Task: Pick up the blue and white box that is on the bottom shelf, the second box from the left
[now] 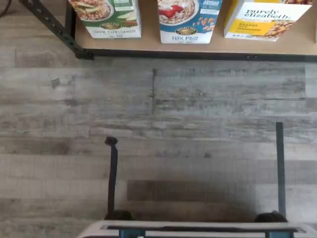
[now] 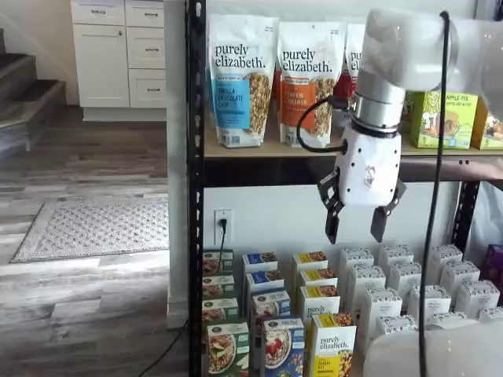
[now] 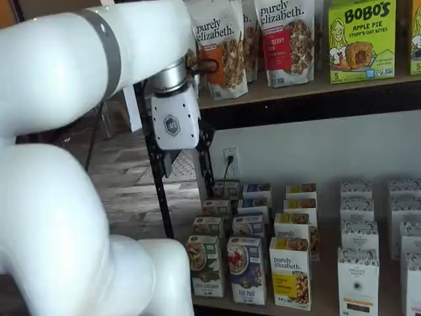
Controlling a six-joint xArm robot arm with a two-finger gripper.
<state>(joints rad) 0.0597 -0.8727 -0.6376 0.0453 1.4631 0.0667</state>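
Observation:
The blue and white box stands upright at the front of the bottom shelf. A green-fronted box is on its left and a yellow "purely elizabeth" box on its right. In a shelf view my gripper hangs well above the rows of boxes, just under the upper shelf board. Its two black fingers stand apart, open, with nothing between them. It touches no box. The wrist view looks down on the floor in front of the shelf, and the fingers show in it.
Rows of white boxes fill the shelf to the right. Tall granola bags stand on the tier above. A black upright post frames the rack's left side. A black cable hangs beside the arm. Grey wood floor lies in front.

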